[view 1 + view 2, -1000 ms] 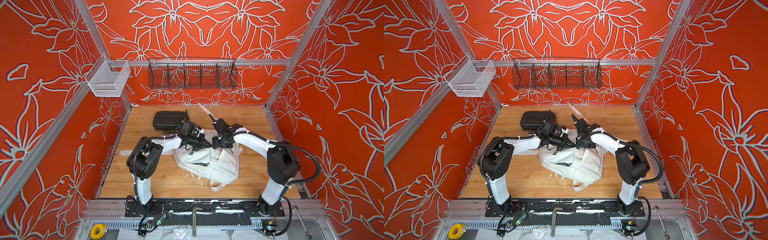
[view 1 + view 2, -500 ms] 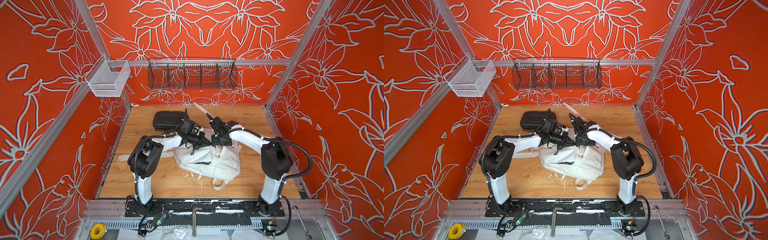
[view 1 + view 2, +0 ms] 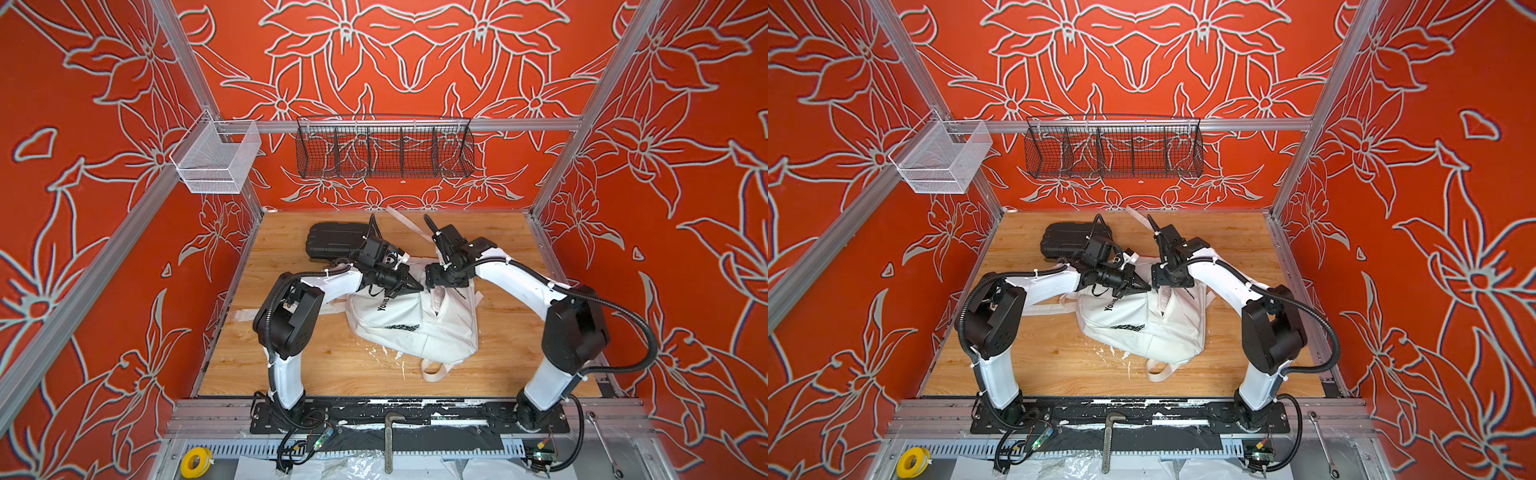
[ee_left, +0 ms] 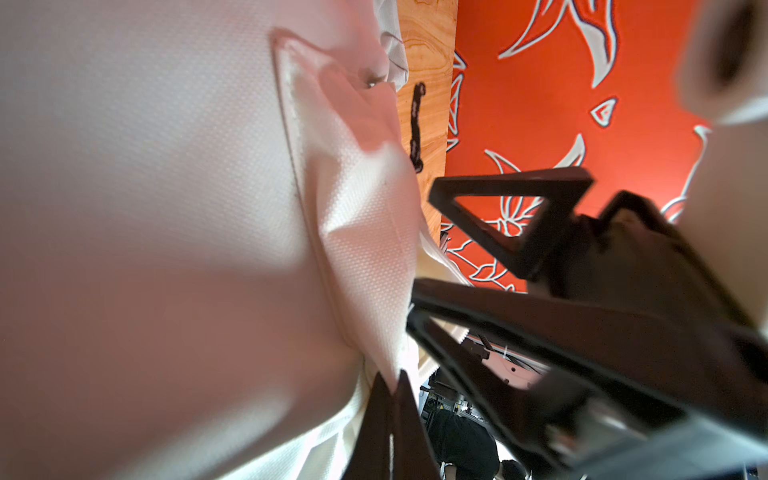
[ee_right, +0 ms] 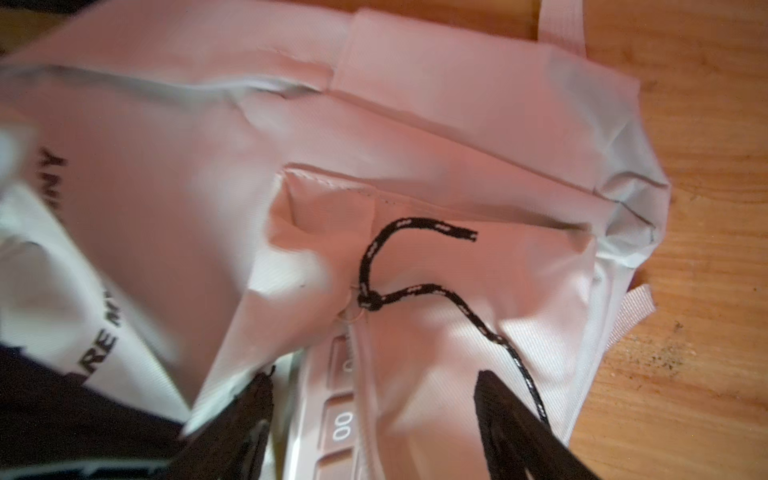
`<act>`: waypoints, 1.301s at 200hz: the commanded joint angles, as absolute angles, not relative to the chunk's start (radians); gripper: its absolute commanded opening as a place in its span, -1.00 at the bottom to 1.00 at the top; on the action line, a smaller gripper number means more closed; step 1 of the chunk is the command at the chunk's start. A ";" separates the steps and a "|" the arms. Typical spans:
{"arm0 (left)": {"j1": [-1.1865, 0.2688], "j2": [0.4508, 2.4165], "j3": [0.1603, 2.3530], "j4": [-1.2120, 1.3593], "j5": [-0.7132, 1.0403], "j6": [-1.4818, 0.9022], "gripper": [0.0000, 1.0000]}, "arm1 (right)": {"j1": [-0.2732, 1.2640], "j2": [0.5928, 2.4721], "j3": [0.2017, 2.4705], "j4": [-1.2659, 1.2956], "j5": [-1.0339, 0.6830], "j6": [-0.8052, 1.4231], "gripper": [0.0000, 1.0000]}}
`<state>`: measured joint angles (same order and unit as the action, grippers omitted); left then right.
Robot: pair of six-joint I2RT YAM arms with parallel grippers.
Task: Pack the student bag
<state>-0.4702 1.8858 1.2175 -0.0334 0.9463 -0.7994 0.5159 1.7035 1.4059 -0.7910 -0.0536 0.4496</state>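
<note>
Case (image 3: 336, 245), black and hard, lies at 11 o'clock of the student bag (image 3: 415, 328). Bag sits mid-table (image 3: 291, 365), print side up, with a strap loop at its 6 o'clock. Left gripper (image 4: 392, 385): tips together, pinching a fold of the bag's white fabric at the edge of the pocket opening. Right gripper (image 5: 374, 399): just at 3 o'clock of the left one, fingers (image 5: 494, 399) apart, straddling the open zipper. Black cord pull (image 5: 415, 257) lies loose on the fabric near one finger. Keypad (image 5: 340, 432) with a "00" key shows in the opening.
</note>
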 commanded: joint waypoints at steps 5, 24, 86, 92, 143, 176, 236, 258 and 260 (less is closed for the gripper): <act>-0.463 1.836 1.250 -0.021 0.981 -0.776 -1.00 | 0.514 1.653 1.385 -0.737 -0.115 0.401 0.58; -0.464 1.836 1.255 -0.019 0.981 -0.776 -1.00 | 0.514 1.639 1.384 -0.795 -0.039 0.409 0.53; -0.463 1.836 1.278 -0.040 0.991 -0.772 -1.00 | 0.514 1.638 1.301 -0.946 0.107 0.483 0.27; -0.463 1.838 1.282 -0.043 0.995 -0.772 -1.00 | 0.515 1.652 1.292 -0.938 0.083 0.478 0.25; -0.475 1.861 1.271 0.048 1.033 -0.853 -1.00 | 0.521 1.788 1.238 -0.817 -0.017 0.479 0.24; -0.477 1.868 1.245 0.179 1.063 -0.966 -1.00 | 0.521 1.937 1.293 -0.916 0.111 0.482 0.28; -0.476 1.851 1.283 0.119 1.091 -0.956 -1.00 | 0.490 1.982 1.349 -0.915 0.158 0.503 0.39; -0.468 1.825 1.296 0.010 1.087 -0.880 -1.00 | 0.461 1.956 1.333 -0.900 0.164 0.509 0.40; -0.467 1.823 1.293 0.012 1.088 -0.880 -1.00 | 0.460 1.955 1.330 -0.898 0.162 0.508 0.40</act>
<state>-0.4625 1.9198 1.2205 -0.0357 0.8734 -0.9352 0.5041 1.8641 1.4067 -0.8562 0.0475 0.4828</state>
